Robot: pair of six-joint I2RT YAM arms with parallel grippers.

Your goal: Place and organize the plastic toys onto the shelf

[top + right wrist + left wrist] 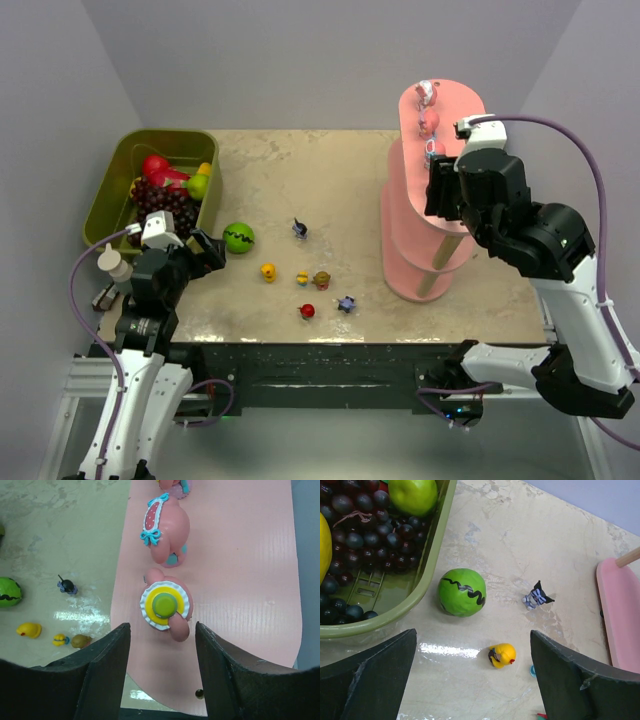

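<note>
on the top board of the shelf [250,580], three toys stood in a row near its left edge: a yellow-hatted toy [165,607] nearest, a toy with a blue bow [167,532] behind it, and a third pink toy [425,95] farthest; the right gripper [162,625] hung over that board, its fingers spread to either side of the yellow-hatted toy; whether either finger touched it i could not tell; down on the table [400,320] lay a yellow duck [268,271], a brown toy [322,279], a red toy [307,311], a purple toy [346,303] and a dark toy [299,229]; the left gripper [473,635] hovered with fingers spread wide, holding nothing, near a green ball [462,592] beside the green bin [427,575] of grapes [365,540]
</note>
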